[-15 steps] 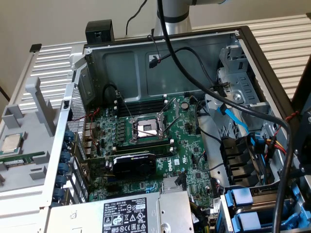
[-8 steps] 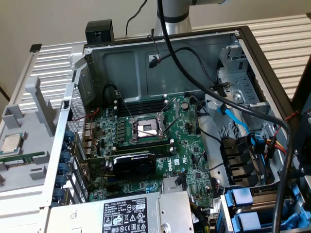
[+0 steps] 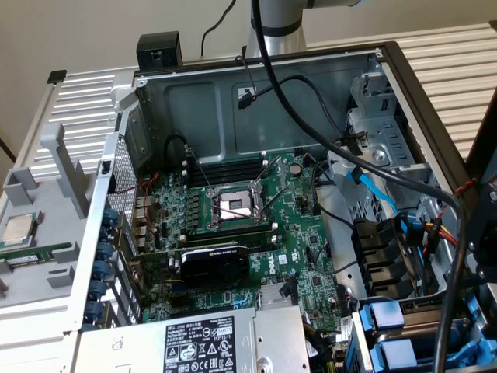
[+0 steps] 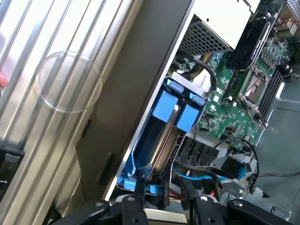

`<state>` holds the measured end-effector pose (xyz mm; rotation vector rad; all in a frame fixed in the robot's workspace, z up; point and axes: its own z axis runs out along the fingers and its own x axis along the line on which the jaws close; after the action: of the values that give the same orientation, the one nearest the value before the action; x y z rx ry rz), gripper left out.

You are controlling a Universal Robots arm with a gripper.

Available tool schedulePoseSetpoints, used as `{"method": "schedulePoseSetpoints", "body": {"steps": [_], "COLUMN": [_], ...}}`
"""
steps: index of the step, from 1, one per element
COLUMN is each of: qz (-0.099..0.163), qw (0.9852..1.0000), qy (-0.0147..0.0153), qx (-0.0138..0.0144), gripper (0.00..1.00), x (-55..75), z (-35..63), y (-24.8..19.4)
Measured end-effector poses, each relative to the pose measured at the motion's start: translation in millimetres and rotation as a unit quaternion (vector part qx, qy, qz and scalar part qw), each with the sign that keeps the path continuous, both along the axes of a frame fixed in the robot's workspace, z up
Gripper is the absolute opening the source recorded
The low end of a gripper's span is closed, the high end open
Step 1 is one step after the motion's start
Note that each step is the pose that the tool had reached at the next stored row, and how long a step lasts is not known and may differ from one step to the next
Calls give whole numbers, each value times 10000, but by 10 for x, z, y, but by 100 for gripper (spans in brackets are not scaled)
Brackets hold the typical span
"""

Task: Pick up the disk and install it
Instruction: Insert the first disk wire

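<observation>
2 hazards, as I judge it: the blue cables (image 4: 201, 172) beside the motherboard (image 4: 234, 93) could snag, and any tilt would jam the disk (image 4: 150, 145) as it seats. It sits just beside the motherboard, long axis roughly square to that board's edge, tabbed end away from the fingers (image 4: 136, 206); whether they grip it I cannot tell.

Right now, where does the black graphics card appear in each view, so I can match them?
Exterior view: the graphics card lies low in the middle, between the CPU socket and the labelled power supply.
Wrist view: the graphics card sits between the power supply's pale box and the CPU socket.
Shared landmark: the CPU socket.
</observation>
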<state>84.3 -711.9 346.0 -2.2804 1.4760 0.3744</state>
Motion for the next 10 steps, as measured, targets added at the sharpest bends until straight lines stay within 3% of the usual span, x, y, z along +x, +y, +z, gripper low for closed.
{"method": "schedulePoseSetpoints", "body": {"steps": [4,8,10], "qz": [0,0,-1], "qw": [10000,10000,10000], "qy": [1,4,19], "qx": [0,-1,-1], "gripper": [43,43,43], "x": [-10,-12,-13], "z": [-2,-3,-3], "y": [37,40,40]}}
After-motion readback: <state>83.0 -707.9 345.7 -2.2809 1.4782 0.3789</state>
